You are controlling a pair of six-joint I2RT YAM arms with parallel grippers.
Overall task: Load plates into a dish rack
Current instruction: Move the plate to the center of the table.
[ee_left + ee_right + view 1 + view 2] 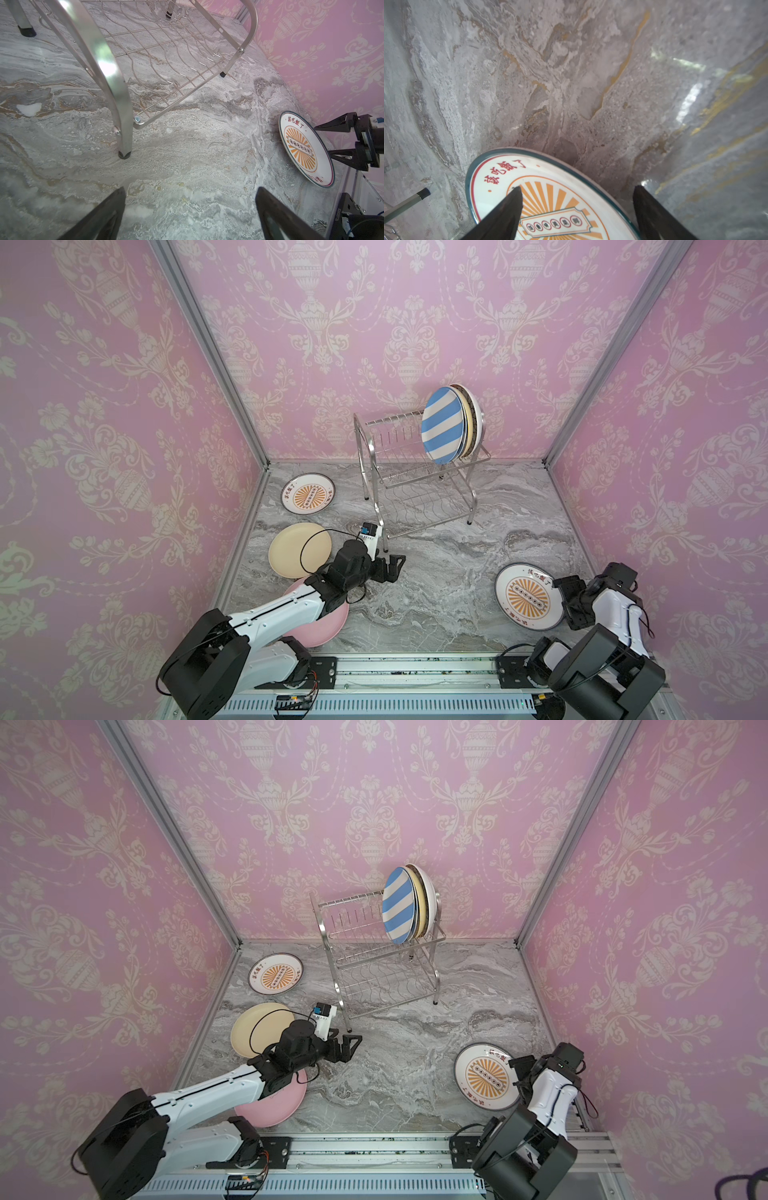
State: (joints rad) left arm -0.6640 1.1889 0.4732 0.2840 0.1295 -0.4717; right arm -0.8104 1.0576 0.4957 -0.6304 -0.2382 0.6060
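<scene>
Our right hand (577,188) gapes wide astride the rim of the sunburst plate (550,199), one finger above, one outside, likely to pinch its thin edge. Our left hand (190,189), wide and empty, hovers just short of the dish rack (108,68).

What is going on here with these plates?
Plates are being loaded into the dish rack. A blue-striped plate and others stand on its top tier. The open right gripper straddles the rim of a sunburst plate. The left gripper is open, empty. A cream plate, a pink plate and another sunburst plate lie flat.
</scene>
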